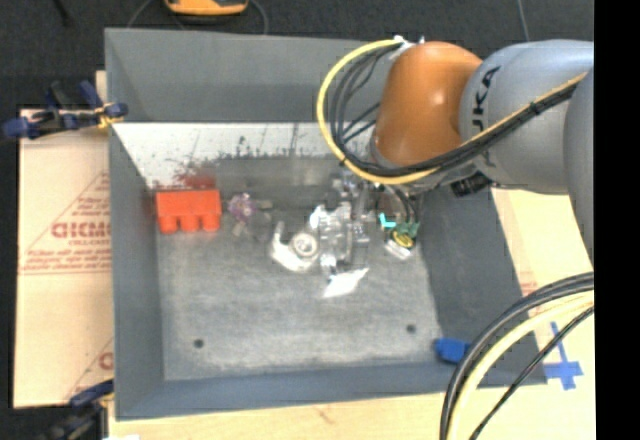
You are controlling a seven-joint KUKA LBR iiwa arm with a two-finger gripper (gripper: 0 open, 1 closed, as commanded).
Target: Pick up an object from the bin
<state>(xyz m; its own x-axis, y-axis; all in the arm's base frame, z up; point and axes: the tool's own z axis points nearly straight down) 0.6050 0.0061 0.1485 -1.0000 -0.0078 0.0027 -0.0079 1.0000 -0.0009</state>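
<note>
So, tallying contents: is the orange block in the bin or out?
In: the orange block rests on the bin floor at left, apart from the tool.

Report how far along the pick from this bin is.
Done: the gripper is down in the bin, at the white scraps near its middle. In hand: nothing visibly gripped. Left: grasp one piece and lift it out; the orange block and blue piece lie untouched.

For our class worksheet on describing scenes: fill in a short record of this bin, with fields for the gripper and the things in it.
gripper: low over the middle of the bin
nearest: white ring-shaped piece, white scrap
view's left: orange block, small purple thing beside it
view's right of gripper: small green-yellow thing
</note>
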